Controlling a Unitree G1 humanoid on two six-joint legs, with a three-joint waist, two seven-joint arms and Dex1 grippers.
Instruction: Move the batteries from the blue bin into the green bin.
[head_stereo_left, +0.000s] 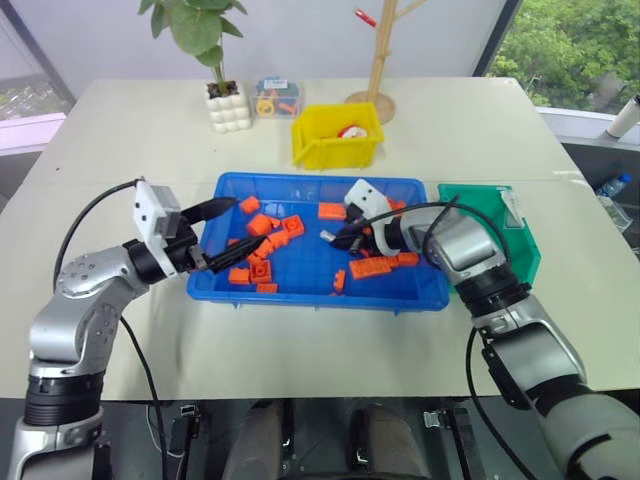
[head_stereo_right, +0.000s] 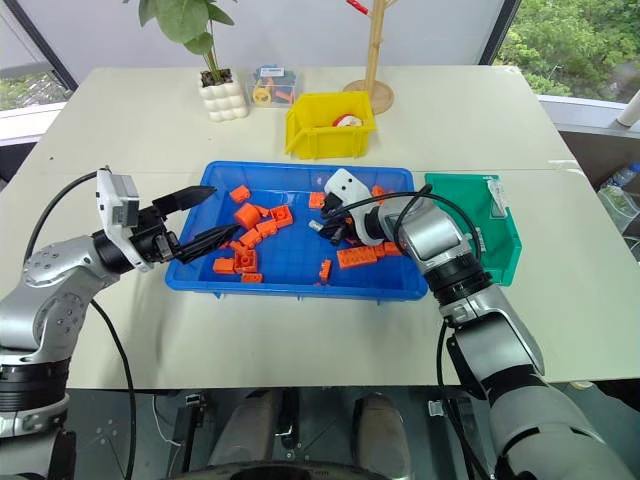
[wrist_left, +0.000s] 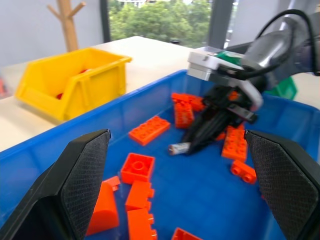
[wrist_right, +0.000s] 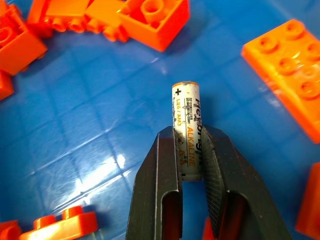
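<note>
One battery (wrist_right: 187, 131) pinched in the right gripper (wrist_right: 190, 155) over the blue bin (head_stereo_left: 300, 289).
Fingers clamp the battery's lower half, above the bin floor among orange bricks (head_stereo_left: 262, 225). Left gripper (wrist_left: 180, 187) hovers wide open, holding nothing, at the bin's left end. Green bin (head_stereo_left: 524, 246) touches the blue bin's right side.

You see one silver-grey alkaline battery (wrist_right: 187, 131), its plus end outward, pinched between the two black fingers of the right gripper (wrist_right: 189, 150) over the middle of the blue bin (head_stereo_left: 300, 291). That wide, shallow tray lies at the centre of the bench, strewn with orange bricks. The narrow, deep green bin (head_stereo_left: 524, 240) stands just beside its right edge.
</note>
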